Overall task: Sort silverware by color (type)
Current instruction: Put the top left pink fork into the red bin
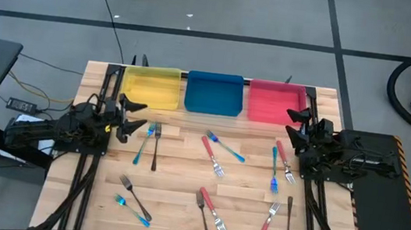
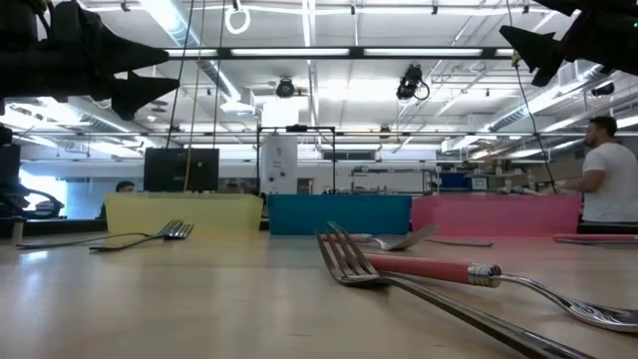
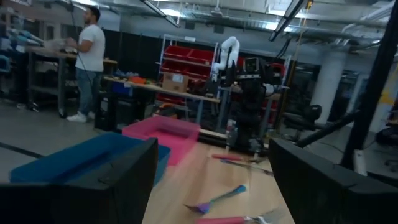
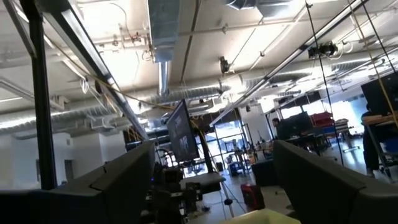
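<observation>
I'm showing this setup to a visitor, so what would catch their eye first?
Three bright plastic bins line the far edge of the wooden table: yellow bin, blue bin, pink bin. Small forks with blue, red or dark metal handles lie scattered across the wood, such as a red-handled fork near the middle. Both dark arms wait at the sides.

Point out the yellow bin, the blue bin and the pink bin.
yellow bin (image 1: 151, 88): high view, on its bare floor.
blue bin (image 1: 214, 92): high view, on its bare floor.
pink bin (image 1: 274, 102): high view, on its bare floor.
</observation>
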Controlling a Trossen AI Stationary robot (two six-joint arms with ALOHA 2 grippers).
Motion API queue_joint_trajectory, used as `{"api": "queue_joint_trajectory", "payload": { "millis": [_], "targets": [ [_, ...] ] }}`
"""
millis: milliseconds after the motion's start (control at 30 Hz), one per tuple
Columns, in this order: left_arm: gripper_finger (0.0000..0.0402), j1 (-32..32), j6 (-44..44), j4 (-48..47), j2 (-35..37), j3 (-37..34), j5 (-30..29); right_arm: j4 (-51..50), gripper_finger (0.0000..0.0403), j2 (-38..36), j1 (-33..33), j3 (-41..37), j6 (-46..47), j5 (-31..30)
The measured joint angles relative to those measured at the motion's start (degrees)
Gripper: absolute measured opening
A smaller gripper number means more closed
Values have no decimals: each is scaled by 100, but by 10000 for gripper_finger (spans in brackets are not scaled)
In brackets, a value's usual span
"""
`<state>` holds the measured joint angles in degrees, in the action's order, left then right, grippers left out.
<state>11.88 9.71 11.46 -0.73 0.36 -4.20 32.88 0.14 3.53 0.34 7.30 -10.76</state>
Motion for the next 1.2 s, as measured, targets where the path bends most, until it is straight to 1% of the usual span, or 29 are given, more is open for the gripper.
{"api": "queue_joint_trajectory", "payload": {
  "millis": [267,400,533,600,700,800,900,1067,1200],
  "targets": [
    [306,-15,-176,152,2,0,-8,-11,334,26,-2,0,33,21],
    [306,-15,203,132,0,0,-8,-16,334,135,-2,16,138,116],
    [306,-15,203,241,0,8,-10,11,334,430,-2,217,169,429],
    [306,-15,170,172,-3,74,-10,11,334,645,-2,362,127,474],
    [306,-15,82,42,0,317,-10,3,334,1064,-2,604,-81,476],
    [306,-15,-126,-522,-33,597,-10,-13,334,1545,-2,878,-393,516],
    [306,-15,-167,-691,-198,916,-10,-28,334,1978,-2,1190,-634,672],
    [306,-15,-526,-860,-760,1421,-10,-178,334,2474,-2,1637,-876,806],
    [306,-11,-742,-1137,-1292,1917,-13,-358,334,2684,-2,1770,-985,781]
  ]
}}
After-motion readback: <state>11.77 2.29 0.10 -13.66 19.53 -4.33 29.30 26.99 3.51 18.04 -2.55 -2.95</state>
